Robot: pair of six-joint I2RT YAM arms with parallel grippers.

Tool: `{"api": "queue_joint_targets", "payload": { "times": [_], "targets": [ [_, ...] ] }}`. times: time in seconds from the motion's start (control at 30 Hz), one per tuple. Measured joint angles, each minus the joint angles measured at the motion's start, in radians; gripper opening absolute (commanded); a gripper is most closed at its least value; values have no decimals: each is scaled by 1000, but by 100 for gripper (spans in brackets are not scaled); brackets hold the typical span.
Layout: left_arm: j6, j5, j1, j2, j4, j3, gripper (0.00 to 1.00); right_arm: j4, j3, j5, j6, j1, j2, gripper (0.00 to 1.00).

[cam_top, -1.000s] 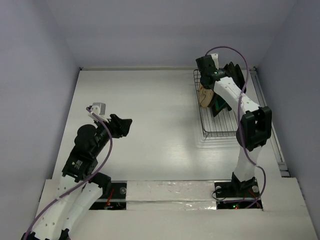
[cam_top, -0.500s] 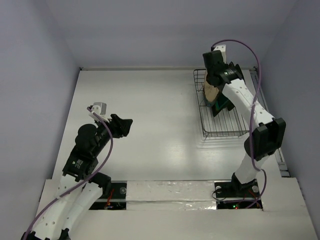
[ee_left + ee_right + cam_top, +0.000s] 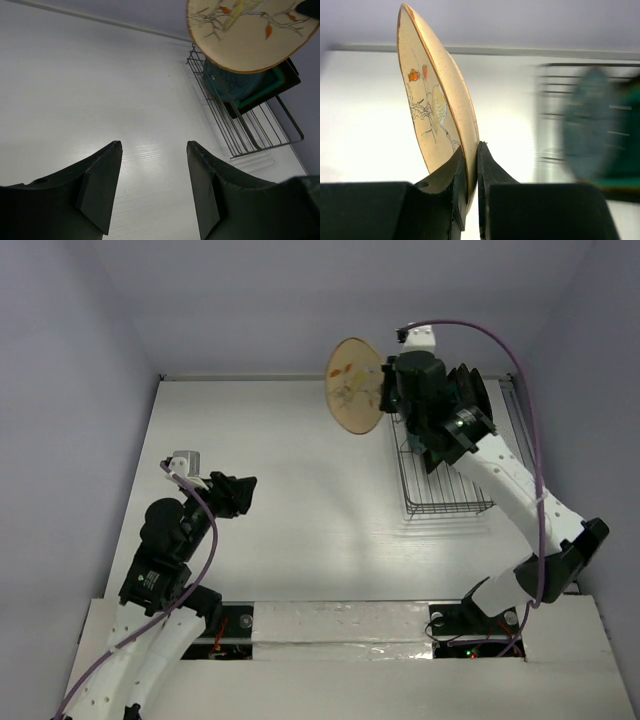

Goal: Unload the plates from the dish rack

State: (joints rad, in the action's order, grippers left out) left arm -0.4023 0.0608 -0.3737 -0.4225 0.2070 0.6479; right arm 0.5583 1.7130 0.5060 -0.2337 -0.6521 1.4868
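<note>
Cream plate: held on edge in the air, above the table, just left of the rack's far end | right gripper: fingers pinched on the plate's rim | dish rack: at the table's right side, teal plates standing inside | left gripper: fingers wide apart, holding nothing, well apart from the rack

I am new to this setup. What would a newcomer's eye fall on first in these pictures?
First, the round cream plate with orange leaves, held on edge in the air by the right gripper, just left of the dish rack. Then a round teal plate and square plates standing in that rack, at the far right. The left gripper hangs open and empty.
</note>
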Motion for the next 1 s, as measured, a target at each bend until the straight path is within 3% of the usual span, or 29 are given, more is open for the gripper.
{"api": "queue_joint_targets", "payload": {
  "times": [0.1, 0.27, 0.47, 0.7, 0.8, 0.83, 1.0],
  "targets": [
    [0, -16, 9, 11, 0, 0, 50, -114, -8, -106, -97, -69, 80, 0],
    [-3, -66, 9, 14, 15, 0, 50, -319, 16, -281, -294, -151, 343, 0],
    [-8, -115, 9, 29, 32, 0, 50, -372, 153, -379, -470, -216, 667, 0],
    [-8, -117, 9, 30, 33, 0, 50, -380, 216, -397, -611, -229, 841, 1],
    [-8, -117, 9, 34, 33, 0, 50, -398, 261, -410, -653, -224, 888, 10],
    [-8, -117, 9, 35, 32, 0, 50, -410, 261, -413, -668, -224, 893, 21],
    [-8, -117, 9, 35, 32, 0, 50, -510, 221, -428, -752, -217, 896, 53]
  ]
}}
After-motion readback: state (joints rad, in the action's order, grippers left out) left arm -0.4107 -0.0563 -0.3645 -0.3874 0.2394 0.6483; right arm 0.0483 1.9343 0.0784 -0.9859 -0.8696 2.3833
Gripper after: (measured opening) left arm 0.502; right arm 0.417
